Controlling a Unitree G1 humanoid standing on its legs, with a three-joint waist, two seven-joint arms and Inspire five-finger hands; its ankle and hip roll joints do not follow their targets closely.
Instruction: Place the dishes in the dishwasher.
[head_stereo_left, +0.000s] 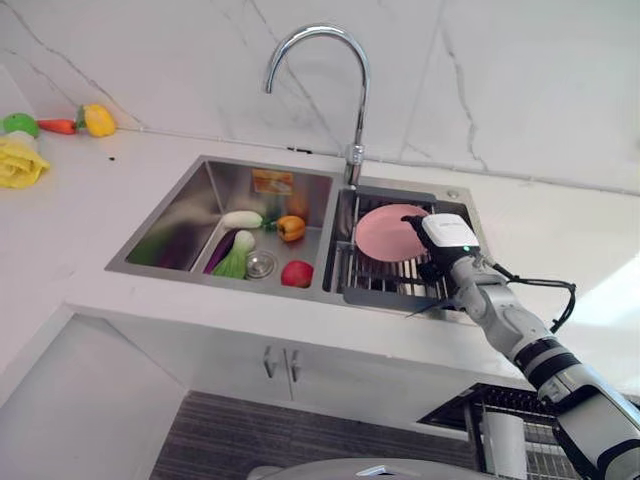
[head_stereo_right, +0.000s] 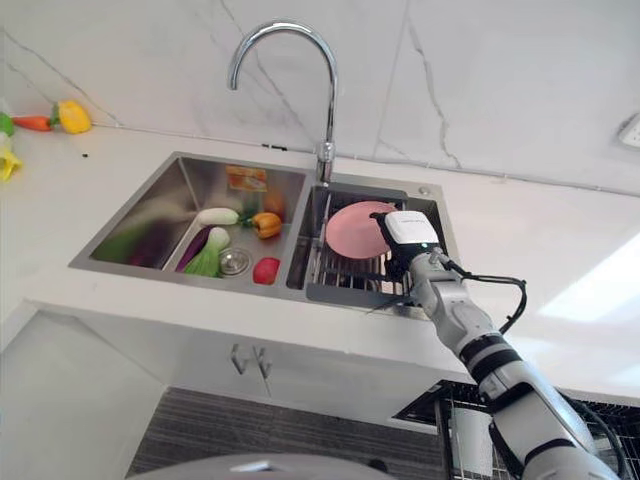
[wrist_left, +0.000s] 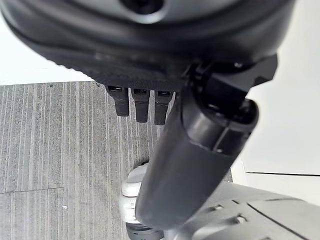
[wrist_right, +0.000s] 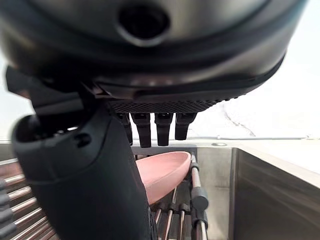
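A pink plate (head_stereo_left: 385, 232) leans on the wire rack (head_stereo_left: 385, 282) in the right basin of the steel sink (head_stereo_left: 190, 205). My right hand (head_stereo_left: 445, 240) hovers at the plate's right edge, above the rack. Its wrist view shows straight fingers (wrist_right: 155, 127) over the plate (wrist_right: 165, 172), with the thumb (wrist_right: 85, 185) beside it and nothing gripped. My left hand (wrist_left: 140, 107) hangs open over the striped floor.
A tall curved faucet (head_stereo_left: 350, 100) stands behind the sink divider. The left basin holds toy vegetables, among them an orange pepper (head_stereo_left: 290, 228) and a red tomato (head_stereo_left: 297, 273). More toy food (head_stereo_left: 98, 120) lies far left. The pulled-out dishwasher rack (head_stereo_left: 520, 420) sits low at the right.
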